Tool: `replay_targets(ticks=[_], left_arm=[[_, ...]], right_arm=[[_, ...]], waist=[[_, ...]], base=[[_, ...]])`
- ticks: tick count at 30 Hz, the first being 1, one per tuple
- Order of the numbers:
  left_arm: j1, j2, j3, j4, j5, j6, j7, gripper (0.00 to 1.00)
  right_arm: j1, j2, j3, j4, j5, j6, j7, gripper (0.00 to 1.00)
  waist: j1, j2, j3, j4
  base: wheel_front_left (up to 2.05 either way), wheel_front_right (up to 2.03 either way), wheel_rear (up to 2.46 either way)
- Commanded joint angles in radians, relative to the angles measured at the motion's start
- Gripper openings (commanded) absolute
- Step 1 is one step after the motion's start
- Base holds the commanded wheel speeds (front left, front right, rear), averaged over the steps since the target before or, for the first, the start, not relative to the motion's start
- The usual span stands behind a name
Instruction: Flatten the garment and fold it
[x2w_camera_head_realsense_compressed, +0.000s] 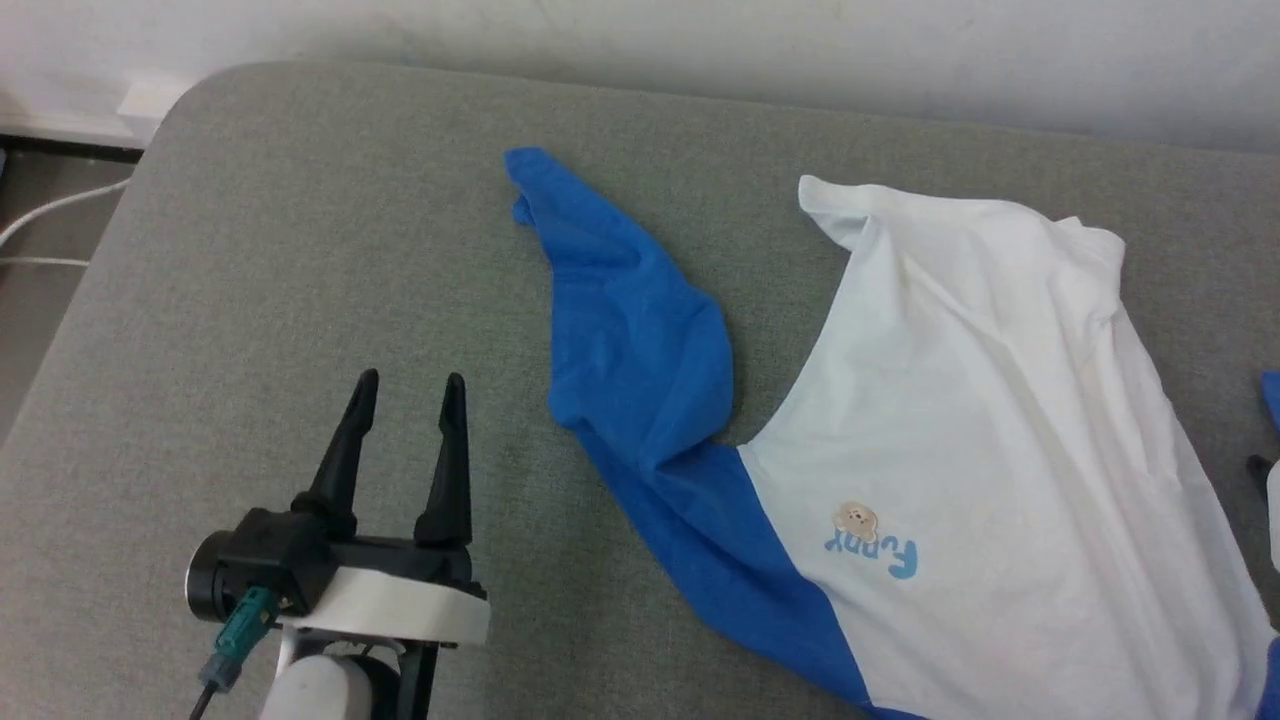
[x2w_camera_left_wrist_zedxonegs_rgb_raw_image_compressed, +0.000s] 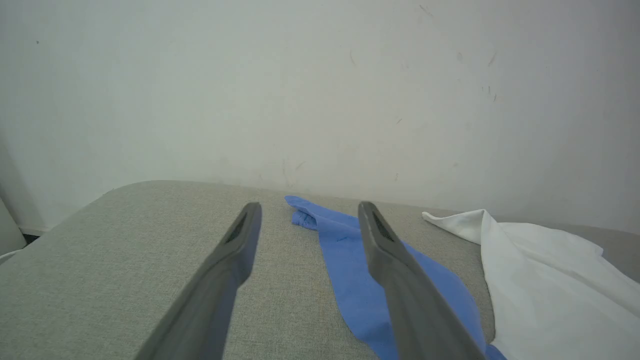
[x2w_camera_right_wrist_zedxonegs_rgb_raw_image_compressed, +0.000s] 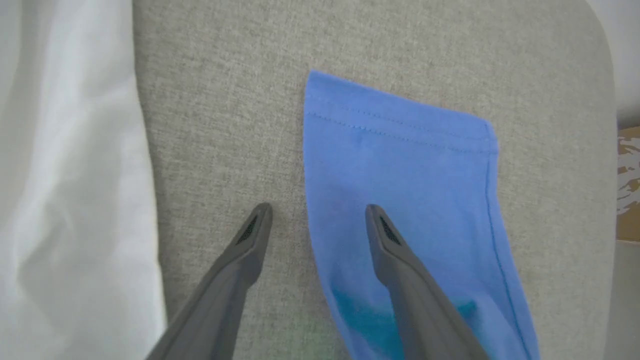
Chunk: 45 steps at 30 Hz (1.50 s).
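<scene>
The left end effector extends forward from its pale forearm, fingers spread wide, gripping nothing. The right end effector points downward, likewise spread and empty.

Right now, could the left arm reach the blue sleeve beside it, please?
Probably yes: the left gripper is open, and bare grey surface lies between it and the sleeve, with nothing on top.

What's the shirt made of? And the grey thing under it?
The shirt looks like thin, soft knit cloth, probably cotton, with a matte finish: it wrinkles and drapes, and the blue sleeve shows a stitched hem. The grey surface looks like coarse woven fabric, perhaps over padding: the weave is visible and the corner is rounded.
</scene>
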Motion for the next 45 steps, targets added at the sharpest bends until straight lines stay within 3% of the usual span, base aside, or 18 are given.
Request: replay_targets(ticks=[1, 2, 3, 4, 5, 14, 22, 28, 29, 31, 36, 45], left_arm=[[-0.014, -0.011, 0.005, 0.000, 0.011, -0.009, -0.005, 1.00], [-0.018, -0.017, 0.007, -0.001, 0.014, -0.013, -0.005, 1.00], [-0.020, -0.022, 0.010, -0.002, 0.017, -0.016, -0.005, 1.00], [-0.022, -0.026, 0.013, -0.003, 0.020, -0.019, -0.005, 1.00], [-0.024, -0.030, 0.015, -0.004, 0.023, -0.021, -0.005, 1.00], [-0.033, -0.050, 0.027, 0.000, 0.044, -0.039, -0.005, 1.00], [-0.052, -0.058, 0.005, -0.013, 0.038, -0.050, -0.005, 1.00], [-0.058, -0.060, -0.004, -0.015, 0.031, -0.053, -0.005, 1.00], [-0.057, -0.060, -0.005, -0.015, 0.029, -0.053, -0.005, 1.00], [-0.056, -0.060, -0.009, -0.013, 0.022, -0.050, -0.005, 1.00], [-0.055, -0.060, -0.018, 0.001, 0.016, -0.046, -0.005, 1.00], [-0.048, -0.060, 0.002, 0.018, 0.024, -0.054, -0.005, 1.00]], right_arm=[[-0.020, -0.002, -0.001, 0.025, -0.007, -0.002, -0.007, 1.00], [-0.027, 0.000, -0.002, 0.045, -0.007, -0.002, -0.010, 1.00], [-0.031, 0.003, -0.001, 0.064, -0.006, -0.002, -0.011, 0.92], [-0.035, 0.006, -0.002, 0.080, -0.003, -0.002, -0.010, 0.37], [-0.040, 0.007, -0.004, 0.093, -0.002, -0.002, -0.013, 0.00], [-0.176, -0.045, -0.087, 0.146, -0.049, -0.002, -0.165, 0.00], [-0.366, -0.136, -0.265, 0.211, -0.265, -0.002, -0.221, 0.00], [-0.409, -0.137, -0.367, 0.252, -0.385, -0.002, -0.219, 0.00], [-0.410, -0.131, -0.388, 0.260, -0.401, -0.002, -0.225, 0.11], [-0.409, -0.107, -0.423, 0.275, -0.420, -0.002, -0.243, 1.00], [-0.391, -0.049, -0.399, 0.318, -0.414, -0.002, -0.311, 1.00], [-0.400, -0.014, -0.240, 0.334, -0.279, -0.002, -0.496, 1.00]], waist=[[0.0000, 0.0000, 0.040, 0.028], [0.0000, 0.0000, 0.048, 0.031], [0.0000, 0.0000, 0.055, 0.033], [0.0000, 0.0000, 0.062, 0.034], [0.0000, 0.0000, 0.067, 0.035], [0.0000, 0.0000, 0.087, 0.029], [0.0000, 0.0000, 0.118, 0.045], [0.0000, 0.0000, 0.137, 0.065], [0.0000, 0.0000, 0.140, 0.067], [0.0000, 0.0000, 0.144, 0.070], [0.0000, 0.0000, 0.139, 0.057], [0.0000, 0.0000, 0.051, -0.013]], base=[[0.00, 0.00, 0.00], [0.00, 0.00, 0.00], [0.00, 0.00, 0.00], [0.00, 0.00, 0.00], [0.00, 0.00, 0.00], [0.00, 0.00, 0.00], [0.00, 0.00, 0.00], [0.00, 0.00, 0.00], [0.00, 0.00, 0.00], [0.00, 0.00, 0.00], [0.00, 0.00, 0.00], [0.00, 0.00, 0.00]])
